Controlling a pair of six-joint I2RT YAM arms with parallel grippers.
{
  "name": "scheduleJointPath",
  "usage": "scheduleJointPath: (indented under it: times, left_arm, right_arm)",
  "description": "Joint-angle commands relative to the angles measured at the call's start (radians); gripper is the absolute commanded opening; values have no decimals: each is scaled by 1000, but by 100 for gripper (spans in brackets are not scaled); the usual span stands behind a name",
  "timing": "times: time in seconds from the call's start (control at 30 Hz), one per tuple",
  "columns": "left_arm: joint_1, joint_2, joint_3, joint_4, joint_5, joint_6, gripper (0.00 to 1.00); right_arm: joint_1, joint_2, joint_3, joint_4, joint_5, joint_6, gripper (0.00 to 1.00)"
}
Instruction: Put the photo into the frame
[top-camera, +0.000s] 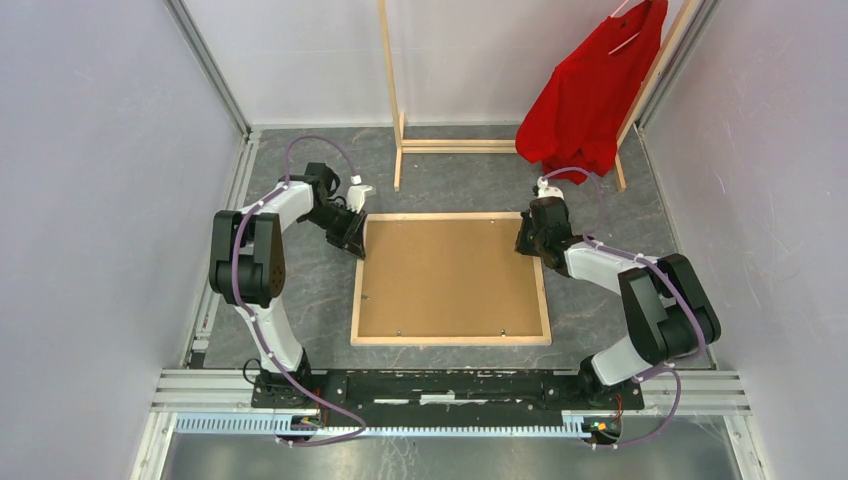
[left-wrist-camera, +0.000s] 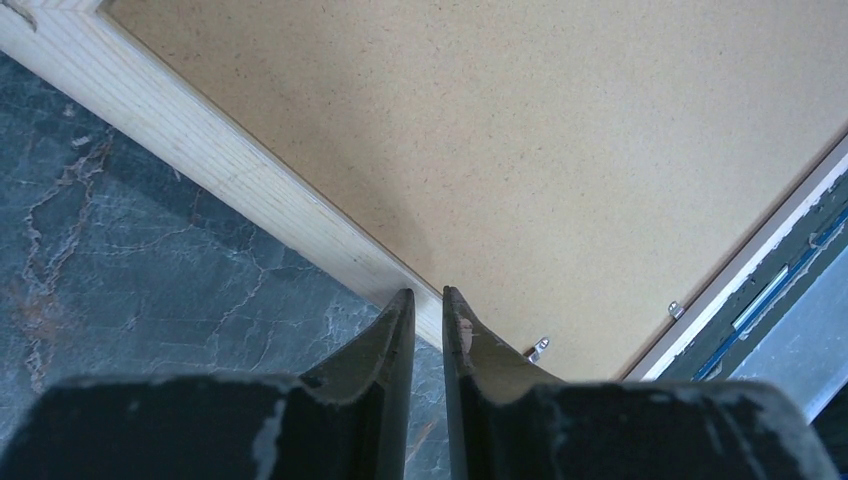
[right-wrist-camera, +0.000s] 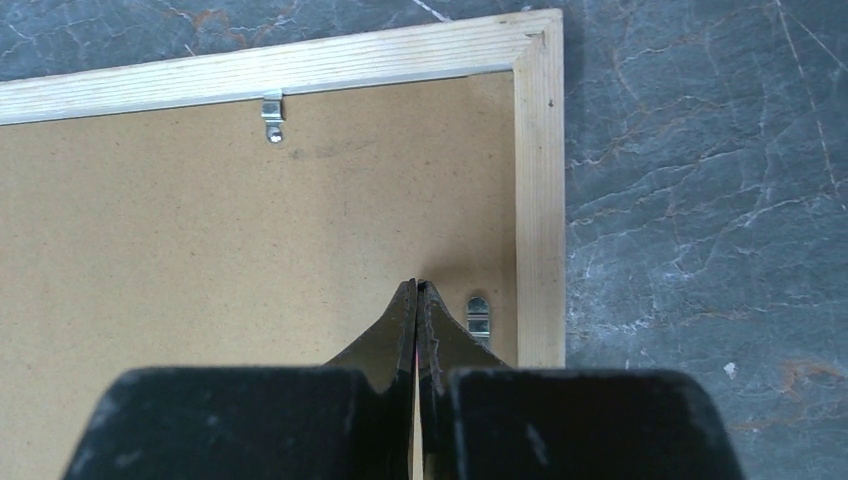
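Frame (top-camera: 450, 340) lies flat, back side up, around the middle of the counter (top-camera: 600, 200), a bit closer to the near edge than the far one. It has thin light-wood rails with visible grain and mitred corners. The photo (top-camera: 450, 275) sits inside it, also face down, so I only see its plain brown board back, speckled, with no print side in view. The board fills the opening rail to rail. Small metal tabs (right-wrist-camera: 272, 105) are on the inner edge of the rails, some over the board.

The frame's sides run square with the counter edges. The long axis looks to go left to right, parallel to the near edge, short sides pointing toward the far edge.

The left arm (top-camera: 250, 260) reaches to the frame's left rail near its far left corner. Left jaws are narrow, a slim gap, tips over that rail with nothing clearly between them. I cannot tell if they touch the wood.

The right arm (top-camera: 650, 300) comes in at the far right corner. Right jaws are closed tight, tips together over the brown board just inside the right rail, beside a tab.

A clothes rack (top-camera: 392, 90) with a red shirt (top-camera: 590, 95) stands by the far edge, well apart from the frame.
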Motion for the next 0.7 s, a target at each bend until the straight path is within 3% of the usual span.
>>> scheduleJointPath:
  times: [0.0, 0.67]
  left_arm:
    - [-4, 7, -41, 64, -77, -14, 24]
    - [-4, -1, -60, 70, -87, 2, 23]
  right_arm:
    - [0, -9, 23, -8, 59, -11, 0]
    - [-9, -85, -60, -40, 97, -24, 0]
